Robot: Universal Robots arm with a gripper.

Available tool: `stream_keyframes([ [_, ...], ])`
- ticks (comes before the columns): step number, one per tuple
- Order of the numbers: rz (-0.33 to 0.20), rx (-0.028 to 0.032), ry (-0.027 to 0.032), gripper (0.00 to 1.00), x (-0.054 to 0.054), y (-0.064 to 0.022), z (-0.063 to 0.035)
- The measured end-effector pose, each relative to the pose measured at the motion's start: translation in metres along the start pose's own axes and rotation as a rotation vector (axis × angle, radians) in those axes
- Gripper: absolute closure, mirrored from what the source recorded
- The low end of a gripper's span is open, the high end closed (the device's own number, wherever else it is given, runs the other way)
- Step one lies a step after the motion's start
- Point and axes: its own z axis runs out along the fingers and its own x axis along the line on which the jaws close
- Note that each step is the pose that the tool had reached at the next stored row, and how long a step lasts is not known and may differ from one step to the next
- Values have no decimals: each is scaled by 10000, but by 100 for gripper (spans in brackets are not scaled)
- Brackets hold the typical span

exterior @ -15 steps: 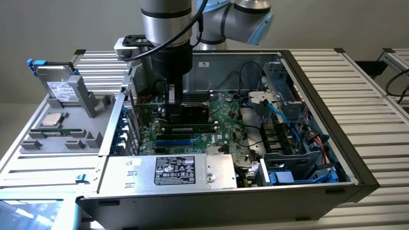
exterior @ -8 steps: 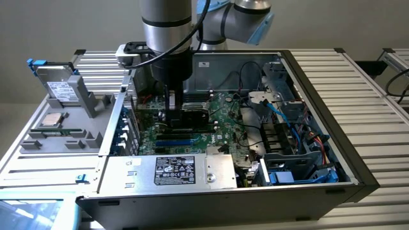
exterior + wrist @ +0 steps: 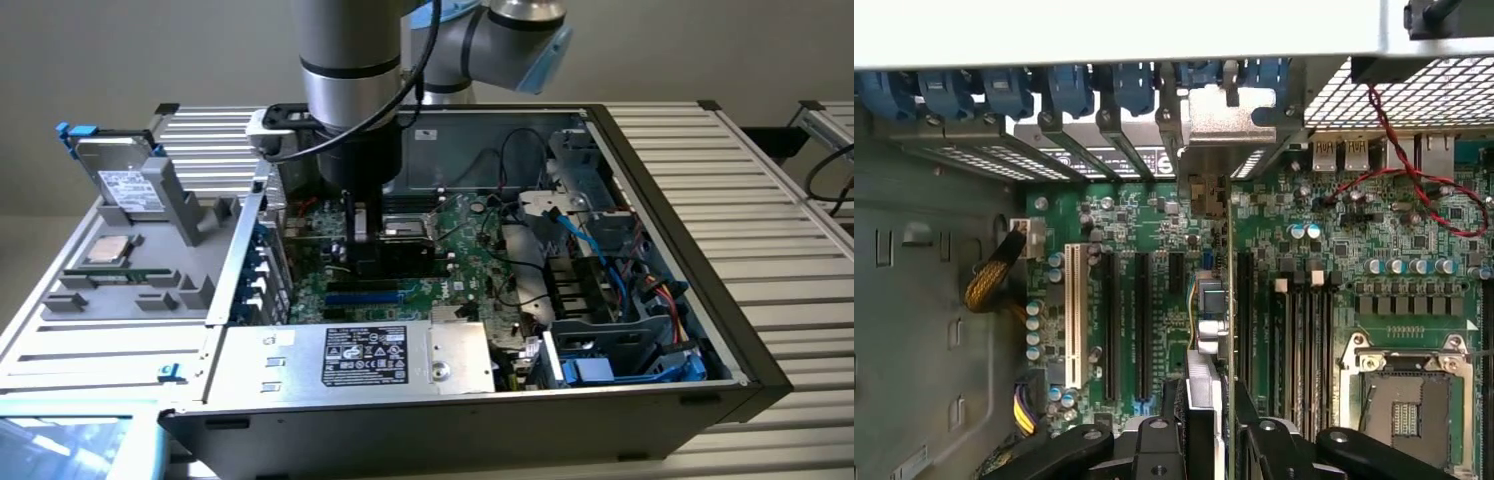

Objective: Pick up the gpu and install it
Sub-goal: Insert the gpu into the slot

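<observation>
Gpu point(image 3: 1206, 335) clamped edge-on in the closed gripper point(image 3: 1209, 445), upright and low over the green motherboard point(image 3: 1144, 212) inside the open case point(image 3: 441, 432); seating in a slot not discernible. One white slot point(image 3: 1069, 315) to one side, one CPU socket point(image 3: 1402, 400) to the other. Near edge: power supply point(image 3: 360, 358), label print illegible. Exterior view's left: grey tray point(image 3: 120, 288) with one labelled drive point(image 3: 127, 185).

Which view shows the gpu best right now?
Wrist view: the thin flat gpu card is held edge-on in the end effector, over the green motherboard. Exterior view: mostly hidden behind the arm.
</observation>
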Motion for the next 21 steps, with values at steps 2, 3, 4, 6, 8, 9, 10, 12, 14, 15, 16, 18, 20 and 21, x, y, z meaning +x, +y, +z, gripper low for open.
stream_keyframes([
  [2, -3, -48, -1, 71, 9, 0, 35],
  [3, -4, -66, 0, 71, 11, 0, 53],
  [4, -4, -72, 1, 71, 12, 1, 72],
  [6, -3, -73, 0, 71, 11, 3, 107],
  [8, -4, -74, 0, 71, 10, 9, 131],
  [9, -4, -74, 1, 71, 10, 15, 138],
  [10, -3, -75, 1, 71, 10, 20, 141],
  [12, -4, -75, 3, 71, 10, 20, 142],
  [14, -4, -67, 0, 71, 11, 22, 149],
  [15, -3, -53, -1, 71, 11, 29, 153],
  [16, -2, -32, -1, 71, 11, 36, 157],
  [18, 1, 1, -5, 71, 13, 46, 164],
  [20, 1, 33, -14, 71, 17, 51, 169],
  [21, 3, 49, -22, 71, 17, 58, 172],
])
